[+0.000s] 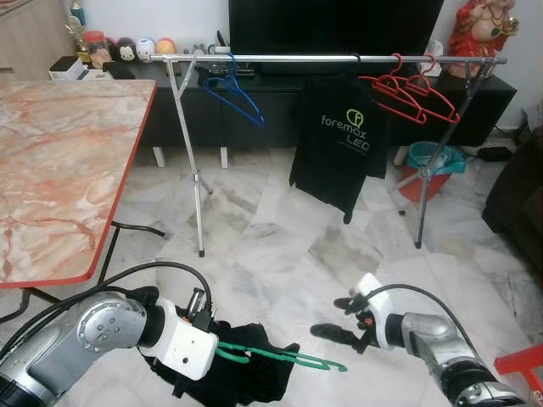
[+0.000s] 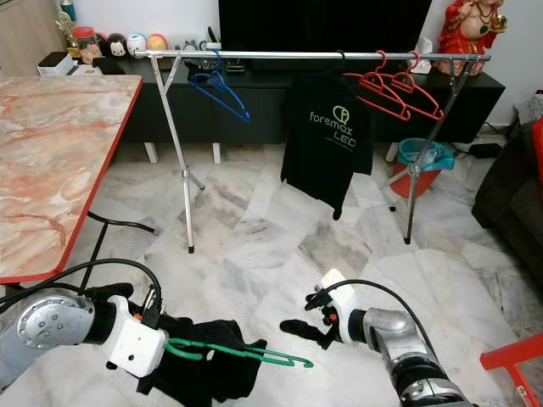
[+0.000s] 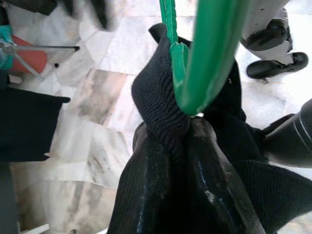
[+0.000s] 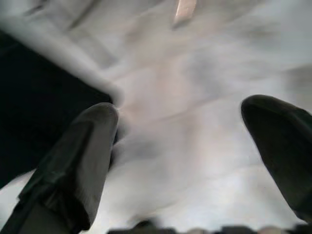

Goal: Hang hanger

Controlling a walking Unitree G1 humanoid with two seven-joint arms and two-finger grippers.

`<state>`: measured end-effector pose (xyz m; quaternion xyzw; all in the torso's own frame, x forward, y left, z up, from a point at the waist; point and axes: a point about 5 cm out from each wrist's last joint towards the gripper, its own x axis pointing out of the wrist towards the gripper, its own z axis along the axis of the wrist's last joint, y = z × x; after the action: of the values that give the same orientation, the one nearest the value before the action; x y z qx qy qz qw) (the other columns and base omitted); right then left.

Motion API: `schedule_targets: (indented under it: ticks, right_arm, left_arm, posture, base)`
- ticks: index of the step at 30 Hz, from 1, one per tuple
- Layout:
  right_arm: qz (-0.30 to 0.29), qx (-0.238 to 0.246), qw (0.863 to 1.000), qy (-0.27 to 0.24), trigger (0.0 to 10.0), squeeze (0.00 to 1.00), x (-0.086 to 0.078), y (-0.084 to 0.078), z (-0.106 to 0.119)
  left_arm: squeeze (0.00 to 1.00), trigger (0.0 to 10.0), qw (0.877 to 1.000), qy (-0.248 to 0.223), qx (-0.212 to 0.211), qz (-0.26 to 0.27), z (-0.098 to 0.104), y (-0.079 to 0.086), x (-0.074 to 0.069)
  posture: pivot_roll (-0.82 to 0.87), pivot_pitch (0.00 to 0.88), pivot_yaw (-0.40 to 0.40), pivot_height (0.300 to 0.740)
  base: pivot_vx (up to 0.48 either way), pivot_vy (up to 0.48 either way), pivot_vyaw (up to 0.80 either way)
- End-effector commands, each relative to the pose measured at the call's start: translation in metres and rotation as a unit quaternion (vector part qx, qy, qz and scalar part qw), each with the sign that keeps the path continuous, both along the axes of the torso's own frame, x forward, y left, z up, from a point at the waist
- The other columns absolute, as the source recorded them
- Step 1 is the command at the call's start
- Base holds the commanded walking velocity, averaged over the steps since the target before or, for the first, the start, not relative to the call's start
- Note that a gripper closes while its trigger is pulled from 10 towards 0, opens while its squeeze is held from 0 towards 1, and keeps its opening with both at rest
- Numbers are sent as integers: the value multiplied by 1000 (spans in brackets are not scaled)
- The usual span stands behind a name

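Left wrist view: green hanger (image 3: 195, 58) threads black garment (image 3: 195, 185).

I see my left arm (image 1: 76, 339) as a fat brushed-silver cylinder with a round joint cap ringed by small screws, ending in a white boxy wrist block (image 1: 188, 343). A black cable (image 1: 144, 273) loops over it from nine o'clock. My right arm (image 1: 441, 348) is slimmer silver tube, with a white wrist housing (image 1: 373, 309) bearing a small red mark, its own black cable, and matte black rounded fingers (image 4: 73, 165).
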<state>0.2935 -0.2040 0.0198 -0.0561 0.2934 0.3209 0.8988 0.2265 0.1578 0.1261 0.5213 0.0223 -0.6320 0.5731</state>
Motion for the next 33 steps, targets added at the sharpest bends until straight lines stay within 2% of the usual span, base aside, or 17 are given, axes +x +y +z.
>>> schedule_targets:
  ticks: [1, 2, 3, 4, 6, 7, 8, 11, 13, 17, 20, 22, 28, 33]
  right_arm:
    - [-78, -11, 994, -70, 10000, 0, 20, -16, 23]
    - [-98, -10, 992, -84, 10000, 0, 23, -19, 27]
    - [-99, 17, 989, -112, 10000, 0, 29, -18, 37]
    - [-99, 17, 989, -112, 10000, 0, 29, -18, 37]
    - [-57, 68, 986, -139, 10000, 0, 33, -5, 49]
    - [-57, 68, 986, -139, 10000, 0, 33, -5, 49]
    - [-20, 107, 984, -144, 10000, 0, 33, 5, 55]
    - [71, 146, 980, -114, 10000, 0, 25, 22, 54]
    - [130, 148, 977, -84, 10000, 0, 15, 29, 48]
    - [161, 142, 975, -58, 10000, 0, 8, 26, 43]
    - [204, 153, 966, -44, 10000, 0, 0, 25, 46]
    - [246, 171, 953, -36, 10000, 0, -6, 27, 53]
    - [310, 181, 933, -26, 10000, 0, -13, 27, 66]
    - [325, 184, 927, -15, 10000, 0, -16, 28, 70]
  left_arm:
    - [0, 10000, 1000, 2, 6, 4, 0, -1, 0]
    - [0, 10000, 1000, 3, 9, 9, 0, 1, 1]
    - [0, 10000, 999, 13, 12, 28, -2, 3, 2]
    - [0, 10000, 999, 13, 12, 28, -2, 3, 2]
    - [0, 10000, 999, 19, 19, 47, -4, 5, 6]
    - [0, 10000, 999, 19, 19, 47, -4, 5, 6]
    - [0, 10000, 997, 28, 23, 62, -4, 6, 8]
    - [0, 10000, 995, 43, 25, 83, -3, 3, 12]
    - [0, 10000, 994, 50, 28, 88, -1, 1, 15]
    - [0, 10000, 993, 64, 34, 89, 4, -4, 20]
    - [0, 10000, 992, 77, 32, 91, 10, -9, 26]
    - [0, 10000, 990, 109, 12, 88, 14, -16, 26]
    - [0, 10000, 988, 144, 16, 60, 17, -27, 22]
    - [0, 10000, 986, 154, 28, 49, 16, -31, 20]
  posture:
    - [120, 0, -41, 740]
    - [120, 0, -41, 740]
    - [120, 0, -41, 740]
    - [120, 0, -41, 740]
    - [122, 0, -42, 740]
    - [122, 0, -42, 740]
    - [121, 0, -43, 740]
    - [120, 0, -42, 740]
    - [120, 0, -43, 740]
    - [120, 0, -42, 740]
    - [118, 0, -41, 740]
    - [113, 0, -40, 740]
    - [111, 0, -42, 740]
    - [109, 0, -43, 740]
  base:
    - [0, 0, 0]
    - [0, 0, 0]
    - [0, 0, 0]
    - [0, 0, 0]
    - [0, 0, 0]
    - [0, 0, 0]
    - [0, 0, 0]
    - [0, 0, 0]
    - [0, 0, 0]
    - [0, 0, 0]
    - [0, 0, 0]
    - [0, 0, 0]
    - [0, 0, 0]
    - [0, 0, 0]
